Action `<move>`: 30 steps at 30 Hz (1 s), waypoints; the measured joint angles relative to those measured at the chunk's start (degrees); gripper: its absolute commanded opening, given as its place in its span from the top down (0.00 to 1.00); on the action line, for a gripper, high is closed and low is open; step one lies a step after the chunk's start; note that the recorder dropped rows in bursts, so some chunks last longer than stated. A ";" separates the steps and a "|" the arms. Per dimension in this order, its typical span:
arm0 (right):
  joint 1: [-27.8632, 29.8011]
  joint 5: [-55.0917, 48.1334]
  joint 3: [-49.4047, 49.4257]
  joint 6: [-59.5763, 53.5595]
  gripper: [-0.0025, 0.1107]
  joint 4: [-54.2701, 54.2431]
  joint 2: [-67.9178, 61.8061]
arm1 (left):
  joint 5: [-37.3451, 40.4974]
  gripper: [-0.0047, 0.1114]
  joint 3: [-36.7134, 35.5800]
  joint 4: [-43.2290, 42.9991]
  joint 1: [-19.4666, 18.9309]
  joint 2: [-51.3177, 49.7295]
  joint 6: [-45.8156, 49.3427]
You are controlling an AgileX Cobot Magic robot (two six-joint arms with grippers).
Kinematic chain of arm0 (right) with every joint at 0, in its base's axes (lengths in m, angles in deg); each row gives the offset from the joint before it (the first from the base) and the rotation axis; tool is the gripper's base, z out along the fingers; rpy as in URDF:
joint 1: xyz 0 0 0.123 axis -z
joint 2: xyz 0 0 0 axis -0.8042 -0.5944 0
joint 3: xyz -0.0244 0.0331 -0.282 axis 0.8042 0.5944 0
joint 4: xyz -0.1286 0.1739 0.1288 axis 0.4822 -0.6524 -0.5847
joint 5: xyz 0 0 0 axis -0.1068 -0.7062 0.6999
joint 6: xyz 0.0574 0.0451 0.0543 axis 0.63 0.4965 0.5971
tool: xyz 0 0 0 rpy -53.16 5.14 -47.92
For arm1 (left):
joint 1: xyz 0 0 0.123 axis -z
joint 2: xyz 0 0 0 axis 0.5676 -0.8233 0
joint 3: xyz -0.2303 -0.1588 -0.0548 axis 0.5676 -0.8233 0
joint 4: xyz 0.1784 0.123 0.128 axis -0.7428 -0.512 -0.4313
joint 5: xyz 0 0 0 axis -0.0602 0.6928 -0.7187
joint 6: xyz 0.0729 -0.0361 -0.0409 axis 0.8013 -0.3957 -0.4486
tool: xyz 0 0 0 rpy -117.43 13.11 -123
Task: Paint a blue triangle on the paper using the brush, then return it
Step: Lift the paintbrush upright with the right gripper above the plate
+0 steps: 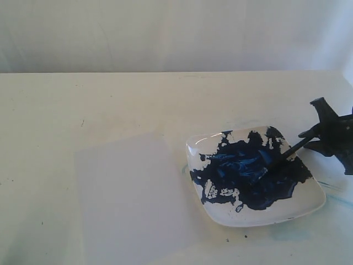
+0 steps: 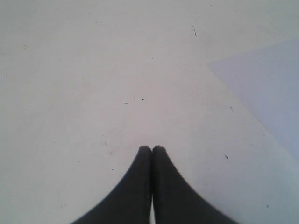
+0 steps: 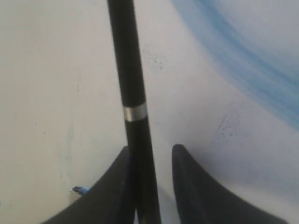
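Left of the plate, the paper was left blank: no triangle had been painted. On the plate, the brush tip was sunk in blue paint. Beyond, the fingers of the right gripper were set apart around its handle, unclamped. The left gripper was held with fingers pressed together.

The paper lies left of plate and brush.

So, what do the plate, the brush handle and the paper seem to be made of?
The plate: likely glazed ceramic, its white rim looks glossy. The brush handle: smooth black, wood or plastic, with a metal-looking silver band. The paper: thin, matte, slightly translucent sheet.
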State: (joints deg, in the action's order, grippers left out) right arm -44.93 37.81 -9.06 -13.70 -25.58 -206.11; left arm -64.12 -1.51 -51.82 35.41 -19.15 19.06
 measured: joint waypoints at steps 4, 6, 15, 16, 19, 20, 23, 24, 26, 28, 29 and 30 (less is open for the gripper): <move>0.00 0.30 0.00 0.00 0.81 -0.27 0.00 | 0.00 0.96 0.00 0.00 0.00 0.00 0.00; 0.00 0.33 0.00 -0.10 0.83 -0.58 0.00 | 0.00 0.96 0.00 0.00 0.00 0.00 0.00; 0.00 0.37 0.00 -0.10 0.96 -2.28 0.00 | 0.00 0.96 0.00 0.00 0.00 0.00 0.00; 0.00 0.47 0.00 -0.10 0.97 -2.31 0.00 | 0.00 0.96 0.00 0.00 0.00 0.00 0.00; 0.00 0.51 0.00 -0.10 0.98 -2.65 0.00 | 0.00 0.96 0.00 0.00 0.00 0.00 0.00; 0.00 0.60 0.00 -0.10 0.98 -2.65 0.00 | 0.00 0.96 0.00 0.00 0.00 0.00 0.00; 0.00 1.64 0.00 -1.02 0.98 -2.65 0.91 | 0.00 0.96 0.00 0.00 0.00 0.00 0.00; 0.00 2.03 0.00 -1.61 0.98 -2.65 1.73 | 0.00 0.96 0.00 0.00 0.00 0.00 0.00; 0.00 2.66 0.00 -3.37 0.98 -2.73 3.73 | 0.00 0.96 0.00 0.00 0.00 0.00 0.00; 0.00 2.89 0.00 -6.46 0.98 -2.88 6.44 | 0.00 0.96 0.00 0.00 0.00 0.00 0.00; 0.00 2.89 0.00 -8.16 0.98 -2.88 7.90 | 0.00 0.96 0.00 0.00 0.00 0.00 0.00; 0.00 2.89 0.00 -9.46 0.98 -2.88 9.34 | 0.00 0.96 0.00 0.00 0.00 0.00 0.00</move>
State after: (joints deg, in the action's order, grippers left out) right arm -44.93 40.70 -9.06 -23.16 -28.46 -196.77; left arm -64.12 -1.51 -51.82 35.41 -19.15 19.06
